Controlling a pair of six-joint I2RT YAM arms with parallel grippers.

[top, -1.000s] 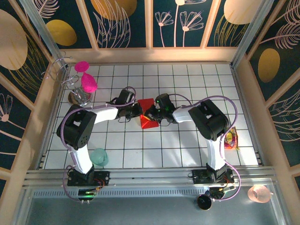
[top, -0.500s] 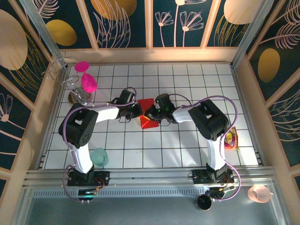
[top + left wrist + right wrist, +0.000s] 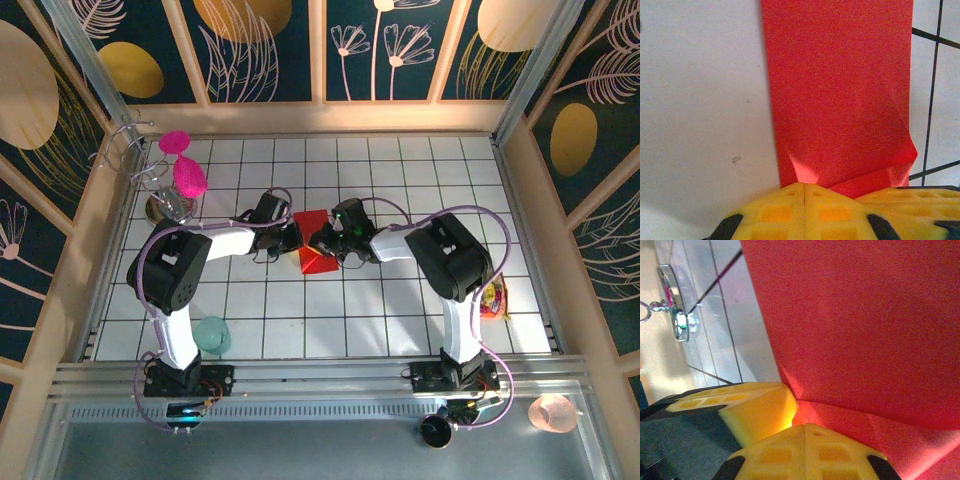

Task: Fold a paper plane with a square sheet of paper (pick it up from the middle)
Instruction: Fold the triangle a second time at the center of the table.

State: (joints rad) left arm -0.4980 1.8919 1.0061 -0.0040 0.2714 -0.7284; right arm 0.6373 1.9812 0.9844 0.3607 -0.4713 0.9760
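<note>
Left jaws: the left gripper reaches in from the left. In its wrist view the two fingers are pressed together at a seam, with the edge of the sheet of paper pinched at their tips.
Right jaws: the right gripper comes in from the right. It is closed in the same way, and the paper's crease meets the tips of its fingers.
Paper relative to jaws: the sheet sits between the two grippers, which face each other just apart across it. Only the left one grips a side edge.
Paper position: mid-table, on the white tiles, roughly level with both wrists.
Long axis: from above, the red shape runs from the far side toward the arm bases, across the line joining the grippers. In the left wrist view it is a straight band leading directly away from the fingertips.
Pointing: I cannot tell from above which end, if any, narrows to a point.
Shape: partly folded. The top view shows a darker upper panel and a brighter lower one. A small buckle sits by the left fingertips, and one lower corner is turned under.
Material: thin, matte, plain bright red paper.
Fingers: yellow pads with a waffle grid, black behind.
Table surface: smooth white tiles with dark grid lines.
</note>
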